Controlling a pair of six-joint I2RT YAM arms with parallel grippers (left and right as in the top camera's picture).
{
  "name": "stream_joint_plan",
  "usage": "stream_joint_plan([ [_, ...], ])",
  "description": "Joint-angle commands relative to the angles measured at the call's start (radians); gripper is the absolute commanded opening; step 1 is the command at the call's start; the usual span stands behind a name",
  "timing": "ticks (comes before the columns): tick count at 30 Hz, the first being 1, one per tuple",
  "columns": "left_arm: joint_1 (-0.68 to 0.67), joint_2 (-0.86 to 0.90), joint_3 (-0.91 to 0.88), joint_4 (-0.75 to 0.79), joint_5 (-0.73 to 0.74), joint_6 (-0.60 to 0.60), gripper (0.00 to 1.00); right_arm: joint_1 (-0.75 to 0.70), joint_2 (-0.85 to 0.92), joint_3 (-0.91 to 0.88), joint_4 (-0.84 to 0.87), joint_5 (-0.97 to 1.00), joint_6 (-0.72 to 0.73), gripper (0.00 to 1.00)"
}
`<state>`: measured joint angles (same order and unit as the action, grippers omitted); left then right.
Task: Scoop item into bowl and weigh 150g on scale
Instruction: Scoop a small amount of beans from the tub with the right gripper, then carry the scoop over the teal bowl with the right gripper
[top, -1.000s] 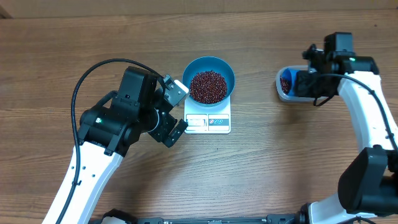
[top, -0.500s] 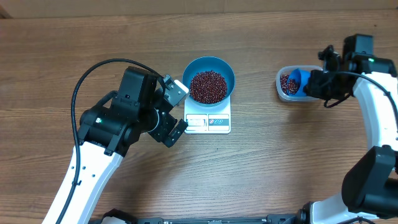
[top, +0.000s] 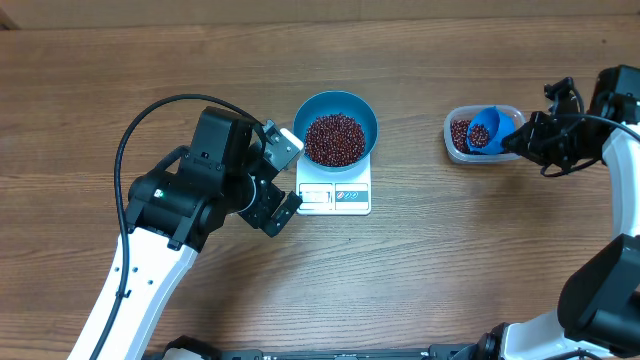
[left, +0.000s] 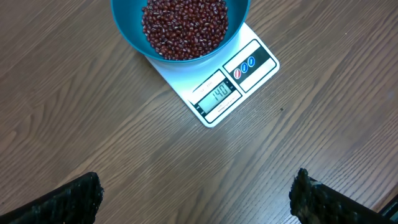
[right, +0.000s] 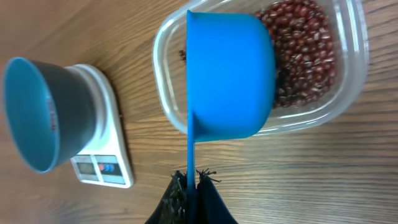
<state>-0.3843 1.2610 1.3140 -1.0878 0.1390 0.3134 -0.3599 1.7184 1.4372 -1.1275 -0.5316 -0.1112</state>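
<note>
Beans (left: 185, 28) = loose, dry, hard, light singly. They'll roll and scatter, so I can't pinch them direct; only way is via the blue scoop (right: 227, 74), gripped at its thin handle (right: 189, 155) and kept level. Small dark red-brown grains, glossy, some w/ pale flecks. Most sit heaped in the blue bowl (top: 365, 112), which stands on the white scale (top: 335, 197) mid-tabletop (top: 420, 270). The rest are in the clear tub (right: 168, 106) well off to the right. Readout looks just short of target imo, last digit unclear, so a few grains at a time, tapped off the lip.

Right pincer (right: 191, 186) is clamped on the scoop handle, cup over the tub; it's loaded with beans. Left pincer (left: 196, 199) has jaws wide apart, holding nothing, hovering beside the scale.
</note>
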Motion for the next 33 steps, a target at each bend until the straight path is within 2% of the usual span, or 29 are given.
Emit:
stream_joint_plan([
  [1, -0.001, -0.006, 0.024, -0.001, 0.010, -0.014, 0.99, -0.002, -0.065, 0.031, -0.003, -0.101, -0.022, 0.04],
  [8, -0.002, -0.006, 0.024, -0.001, 0.010, -0.014, 1.00, 0.055, -0.196, 0.031, 0.005, -0.103, -0.024, 0.04],
  [15, -0.001, -0.006, 0.024, -0.001, 0.010, -0.014, 1.00, 0.217, -0.319, 0.031, 0.047, -0.098, -0.006, 0.04],
  [24, -0.001, -0.006, 0.024, -0.001, 0.010, -0.014, 0.99, 0.416, -0.325, 0.031, 0.095, -0.011, 0.037, 0.04],
  [33, -0.001, -0.006, 0.024, -0.001, 0.010, -0.014, 1.00, 0.523, -0.288, 0.029, 0.166, 0.072, 0.059, 0.04],
])
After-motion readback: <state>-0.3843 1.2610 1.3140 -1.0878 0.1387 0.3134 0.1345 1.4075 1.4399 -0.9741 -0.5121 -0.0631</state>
